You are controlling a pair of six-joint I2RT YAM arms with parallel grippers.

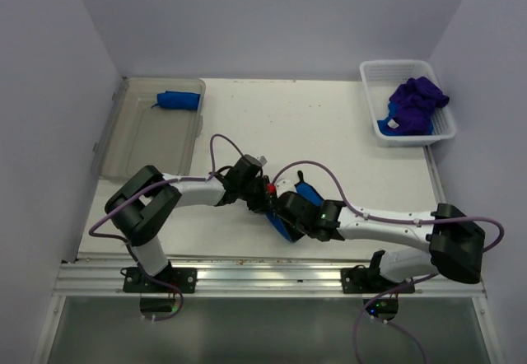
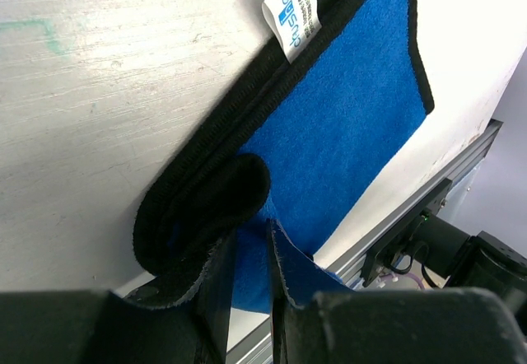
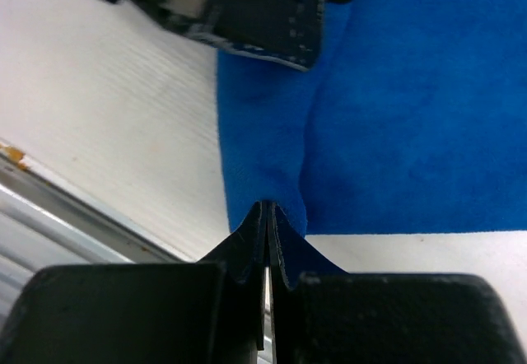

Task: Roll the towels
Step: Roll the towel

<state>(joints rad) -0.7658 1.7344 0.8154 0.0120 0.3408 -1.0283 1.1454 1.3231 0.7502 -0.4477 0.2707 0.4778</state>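
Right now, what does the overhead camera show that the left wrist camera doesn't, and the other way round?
Only overhead: a white basket of purple towels at far right, and a clear bin at far left holding a rolled blue towel. Only left wrist: a white label on the towel's dark edging, and its curled-over end. Both: the spread blue towel, nipped by the left pincer.

A robotics lab test cell: bare pale walls [image 1: 272, 18] box in a white desk [image 1: 280, 125], a left arm [image 1: 193, 191] and right arm [image 1: 387, 220] trailing purple cables [image 1: 221, 138] sit bolted to an aluminium rail [image 1: 263, 273] at its near edge, clear bin [image 1: 152, 146] far left, white basket [image 1: 372, 105] far right.
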